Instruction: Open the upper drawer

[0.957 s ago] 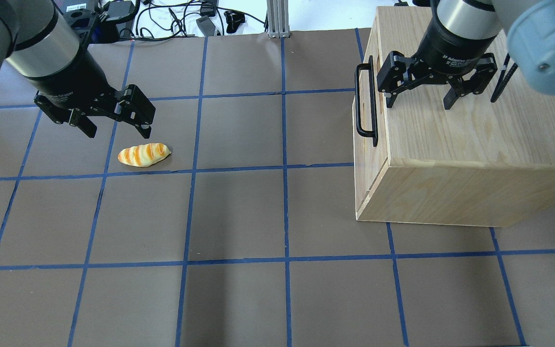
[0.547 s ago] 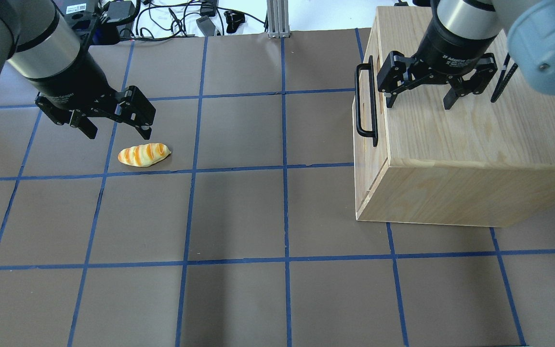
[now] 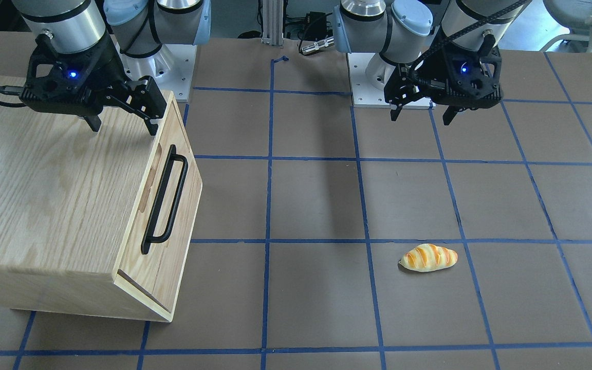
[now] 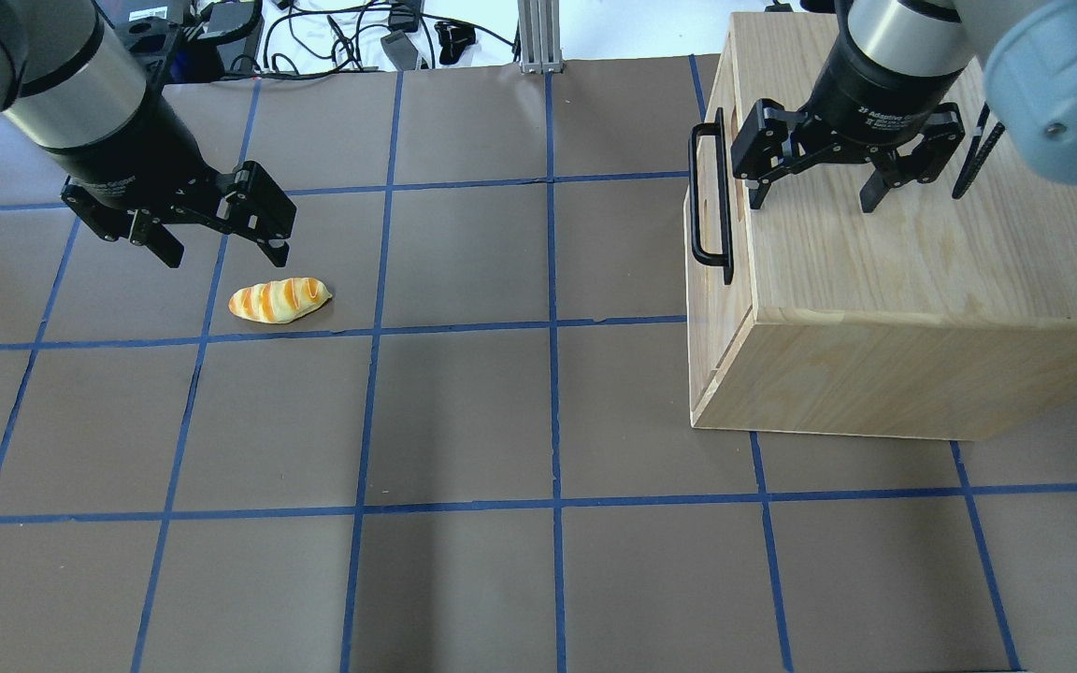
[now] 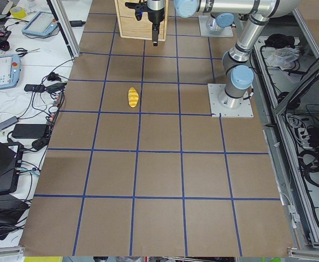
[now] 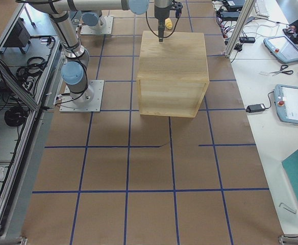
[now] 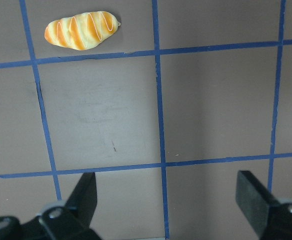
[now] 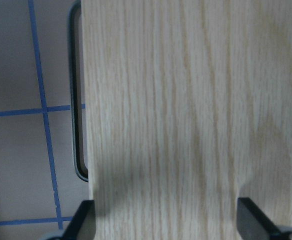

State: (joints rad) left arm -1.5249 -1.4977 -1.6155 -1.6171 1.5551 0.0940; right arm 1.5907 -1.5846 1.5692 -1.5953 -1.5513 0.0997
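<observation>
The upper drawer's front panel [image 3: 180, 205] faces the table's middle and sits flush in the oak cabinet [image 4: 922, 262]. Its black bar handle [image 4: 710, 201] also shows in the front view [image 3: 165, 198] and the right wrist view [image 8: 76, 100]. An oval slot [image 3: 151, 177] lies beside the handle. My right gripper [image 4: 812, 201] is open and empty, hovering over the cabinet top just behind the handle edge [image 3: 122, 127]. My left gripper [image 4: 227, 257] is open and empty above the table on the far side [image 3: 420, 119].
A striped bread roll [image 4: 279, 300] lies on the brown mat just in front of my left gripper, and also shows in the left wrist view [image 7: 82, 30]. Cables and a metal post [image 4: 538, 33] sit at the table's back edge.
My left gripper has drifted slightly to the left, still open. The right gripper, cabinet and drawer have not moved.
</observation>
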